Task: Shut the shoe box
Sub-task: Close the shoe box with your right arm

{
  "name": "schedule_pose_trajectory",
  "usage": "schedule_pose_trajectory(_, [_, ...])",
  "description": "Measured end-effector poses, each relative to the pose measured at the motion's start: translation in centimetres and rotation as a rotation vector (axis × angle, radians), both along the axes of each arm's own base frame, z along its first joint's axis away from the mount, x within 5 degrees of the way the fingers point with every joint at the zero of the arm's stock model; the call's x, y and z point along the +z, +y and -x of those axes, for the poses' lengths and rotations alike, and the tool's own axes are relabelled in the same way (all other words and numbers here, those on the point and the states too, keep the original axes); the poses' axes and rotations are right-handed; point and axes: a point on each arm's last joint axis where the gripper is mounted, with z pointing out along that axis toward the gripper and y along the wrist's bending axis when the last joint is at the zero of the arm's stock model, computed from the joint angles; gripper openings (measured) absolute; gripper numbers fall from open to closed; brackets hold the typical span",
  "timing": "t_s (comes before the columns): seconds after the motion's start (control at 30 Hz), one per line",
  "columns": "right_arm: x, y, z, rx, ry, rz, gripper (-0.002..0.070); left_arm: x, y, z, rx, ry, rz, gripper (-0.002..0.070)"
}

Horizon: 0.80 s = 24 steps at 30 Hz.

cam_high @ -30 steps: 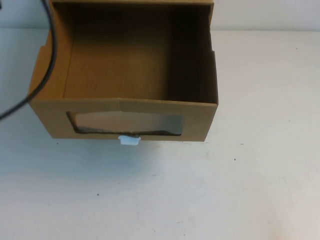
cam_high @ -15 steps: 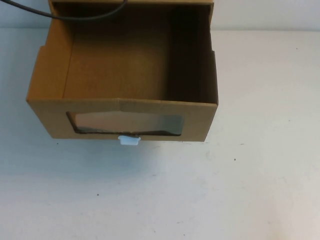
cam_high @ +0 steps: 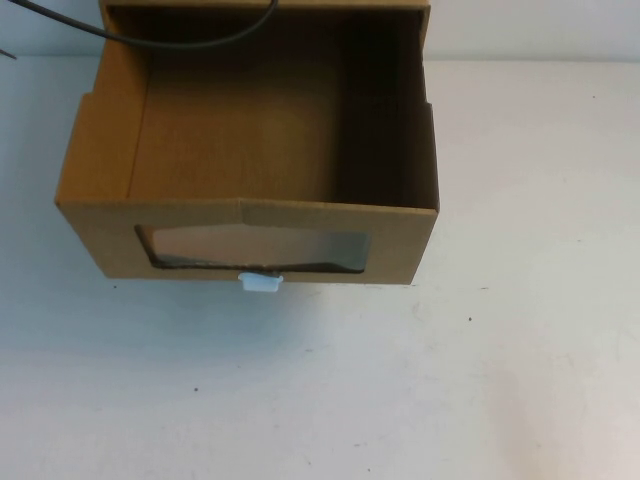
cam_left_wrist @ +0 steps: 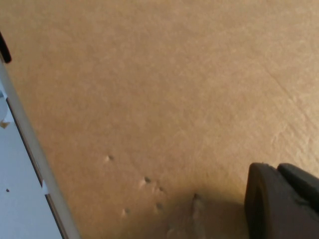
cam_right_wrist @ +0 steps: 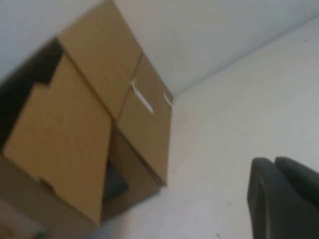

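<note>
The left gripper (cam_left_wrist: 281, 201) hangs close against a plain cardboard face of the shoe box (cam_high: 250, 160); both dark fingers show. The right gripper (cam_right_wrist: 284, 199) sits off over the white table (cam_high: 500, 380), looking at the box's side. The box stands at twelve o'clock on the table, its lid open at the back, clear window (cam_high: 255, 247) and white tab (cam_high: 260, 283) in front, a black cable (cam_high: 180, 38) crossing its far edge

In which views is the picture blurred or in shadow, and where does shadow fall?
High view: sharp; the shoe box interior is dark on its right, with soft shadow on the table below its front. Left wrist view: cardboard fills it, shadow near the left gripper. Right wrist view: soft, right gripper blurred.
</note>
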Motion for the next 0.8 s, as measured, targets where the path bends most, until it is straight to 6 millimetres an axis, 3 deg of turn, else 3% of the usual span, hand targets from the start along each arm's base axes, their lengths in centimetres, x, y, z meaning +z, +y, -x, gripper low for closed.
schedule_pose_trajectory(0.07, [0.5,-0.3,0.0,-0.032,-0.028,-0.173,-0.0013,0.0,0.0,0.0,-0.001,0.002,-0.001,-0.0002])
schedule_pose_trajectory(0.2, [0.9,-0.7,-0.1,-0.068,-0.044,-0.353,-0.0013,0.0,0.0,0.0,-0.003,0.005,0.0,-0.0002])
schedule_pose_trajectory(0.27, [1.5,0.0,0.1,0.002,-0.026,-0.345,-0.0013,0.0,0.0,0.0,-0.003,0.005,0.0,-0.0002])
schedule_pose_trajectory(0.37, [4.3,1.4,0.5,0.156,0.02,-0.286,-0.0012,0.0,0.0,0.1,-0.005,0.007,0.001,-0.0002])
schedule_pose_trajectory(0.47, [6.9,3.0,-0.1,0.325,0.189,-0.166,-0.0011,0.0,0.0,0.2,-0.007,0.011,-0.001,-0.0002])
schedule_pose_trajectory(0.63, [10.2,4.6,-4.1,0.542,0.495,0.075,-0.0011,0.2,0.1,0.4,-0.008,0.014,-0.013,-0.0002])
schedule_pose_trajectory(0.8, [12.5,5.5,-9.0,0.669,0.607,0.172,-0.0011,0.3,0.2,0.5,-0.006,0.013,-0.024,-0.0002])
